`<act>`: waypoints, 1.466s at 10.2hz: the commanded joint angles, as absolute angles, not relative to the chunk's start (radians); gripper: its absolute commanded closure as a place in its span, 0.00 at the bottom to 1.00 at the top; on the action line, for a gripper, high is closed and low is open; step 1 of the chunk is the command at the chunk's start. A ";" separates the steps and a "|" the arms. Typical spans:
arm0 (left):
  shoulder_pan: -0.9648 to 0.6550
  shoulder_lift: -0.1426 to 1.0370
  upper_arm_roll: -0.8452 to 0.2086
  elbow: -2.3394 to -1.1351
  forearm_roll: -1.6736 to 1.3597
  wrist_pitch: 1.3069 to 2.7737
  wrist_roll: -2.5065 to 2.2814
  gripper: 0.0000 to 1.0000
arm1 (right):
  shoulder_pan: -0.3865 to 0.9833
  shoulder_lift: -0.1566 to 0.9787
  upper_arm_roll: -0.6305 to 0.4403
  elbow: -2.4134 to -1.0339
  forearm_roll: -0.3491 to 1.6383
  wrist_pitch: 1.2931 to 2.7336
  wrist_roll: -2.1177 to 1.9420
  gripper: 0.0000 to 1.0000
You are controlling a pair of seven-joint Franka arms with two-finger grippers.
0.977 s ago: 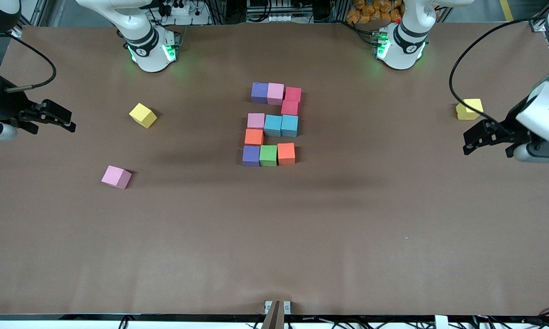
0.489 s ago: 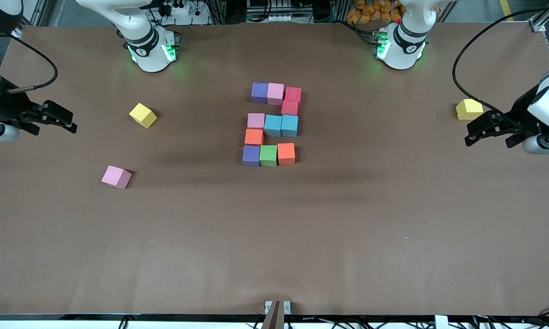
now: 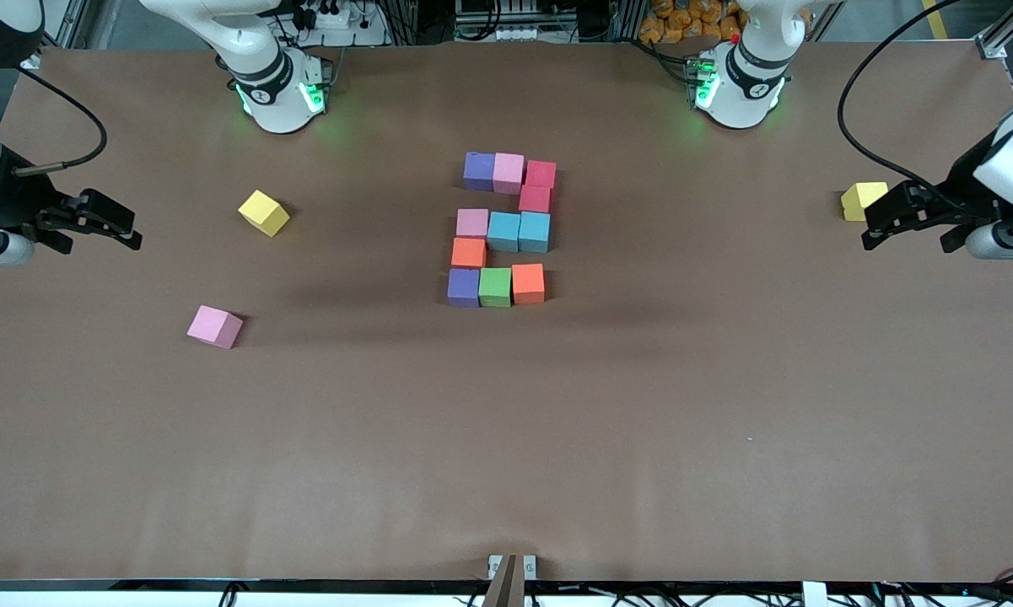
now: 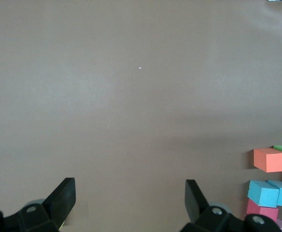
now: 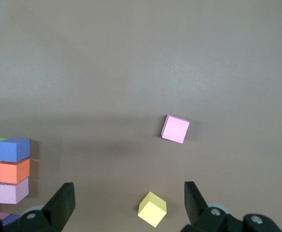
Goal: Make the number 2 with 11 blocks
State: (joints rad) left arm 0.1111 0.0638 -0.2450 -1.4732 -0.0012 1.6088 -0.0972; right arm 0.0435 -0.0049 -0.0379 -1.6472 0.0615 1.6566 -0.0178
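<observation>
Brown paper covers the table (image 3: 641,421), with both arm bases standing along its edge farthest from the front camera. At the left arm's end the left gripper (image 3: 881,221) hangs over the table with its fingers spread and nothing between them, just beside a yellow cube (image 3: 857,199) that it partly hides; its wrist view shows the two dark fingertips (image 4: 63,193) wide apart over bare paper. At the right arm's end the right gripper (image 3: 118,223) hangs over the table as well, jaws spread and empty, its fingertips (image 5: 63,198) apart in its own wrist view. Toward the middle from it lie a second yellow cube (image 3: 263,212) and, nearer the front camera, a loose pink cube (image 3: 214,326), both turned askew and well apart from each other. At the table's centre sits the number 2 (image 3: 503,229), built of eleven blocks lying flat and touching: a top row of purple (image 3: 478,170), pink (image 3: 509,172) and red (image 3: 541,174), a second red (image 3: 536,199) under that one, then a row of pink (image 3: 472,222) and two light blue (image 3: 503,231), an orange (image 3: 469,252) below the pink, and a bottom row of purple (image 3: 464,287), green (image 3: 495,287) and orange (image 3: 528,282). The rows sit slightly uneven, with small steps between neighbours.
</observation>
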 commanded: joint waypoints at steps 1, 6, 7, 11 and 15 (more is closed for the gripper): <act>-0.020 0.029 -0.115 -1.477 0.025 1.595 -0.110 0.00 | 0.037 -0.014 -0.035 -1.658 0.046 1.658 -0.031 0.00; -0.130 -0.006 -0.046 -1.493 0.038 1.549 -0.112 0.00 | 0.035 -0.014 -0.037 -1.658 0.043 1.658 -0.034 0.00; -0.164 -0.008 -0.011 -1.493 0.038 1.549 -0.103 0.00 | 0.035 -0.014 -0.037 -1.658 0.043 1.658 -0.034 0.00; -0.163 0.000 -0.002 -1.482 0.028 1.528 -0.094 0.00 | 0.037 -0.015 -0.037 -1.658 0.043 1.657 -0.034 0.00; -0.163 0.002 -0.003 -1.486 0.020 1.473 -0.089 0.00 | 0.035 -0.015 -0.037 -1.660 0.044 1.655 -0.034 0.00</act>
State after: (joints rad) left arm -0.1536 0.0146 -0.0105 -1.4781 0.0155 1.4891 -0.0986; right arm 0.0428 -0.0049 -0.0408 -1.6475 0.0582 1.6561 -0.0259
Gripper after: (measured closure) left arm 0.000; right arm 0.000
